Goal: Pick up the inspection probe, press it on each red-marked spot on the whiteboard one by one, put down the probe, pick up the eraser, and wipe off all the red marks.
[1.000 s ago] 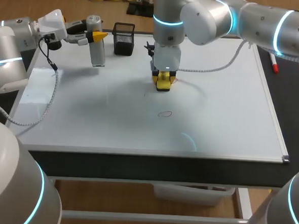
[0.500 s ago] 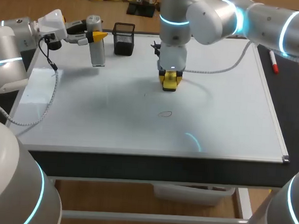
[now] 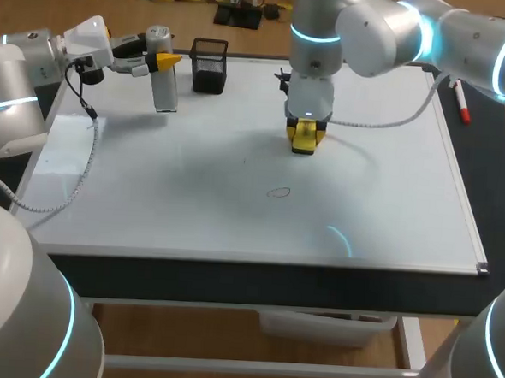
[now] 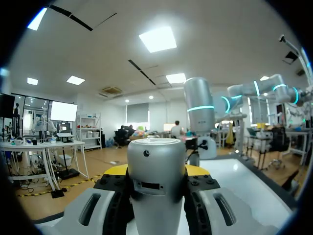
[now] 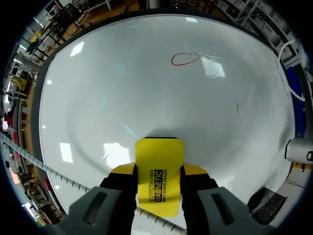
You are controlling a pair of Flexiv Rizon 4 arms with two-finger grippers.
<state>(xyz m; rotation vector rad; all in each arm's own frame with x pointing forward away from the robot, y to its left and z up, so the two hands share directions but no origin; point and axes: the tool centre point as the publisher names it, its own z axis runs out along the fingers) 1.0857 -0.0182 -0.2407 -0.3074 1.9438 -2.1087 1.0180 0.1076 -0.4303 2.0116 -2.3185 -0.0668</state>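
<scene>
A yellow whiteboard eraser (image 3: 303, 141) is held in the right gripper (image 3: 304, 132), over the far middle of the whiteboard (image 3: 390, 189). In the right wrist view the eraser (image 5: 159, 171) is a flat block whose long axis runs out along the fingers. Its free end points down at the board (image 5: 122, 88). A dark shadow sits right at that end, but whether it touches the surface cannot be told. Both fingers of the right gripper (image 5: 159, 178) press the eraser's long sides, one on each side.

Ahead of the eraser, well apart from it, is one red oval mark (image 5: 185, 59). In the head view it lies nearer the front edge, in the middle (image 3: 279, 191). The board between eraser and mark is bare. A short dark stroke (image 5: 237, 106) lies off to one side.

At the far left of the board, the grey cylindrical inspection probe (image 3: 163, 76) stands upright, long axis vertical. The left gripper (image 3: 160, 61) reaches in level and clamps it near the top. In the left wrist view the probe (image 4: 156, 181) fills the gap in the left gripper (image 4: 156, 172), with a finger against each side.

A black mesh pen cup (image 3: 209, 65) stands just right of the probe, and left of the eraser. A red marker (image 3: 462, 106) lies by the board's far right edge.
</scene>
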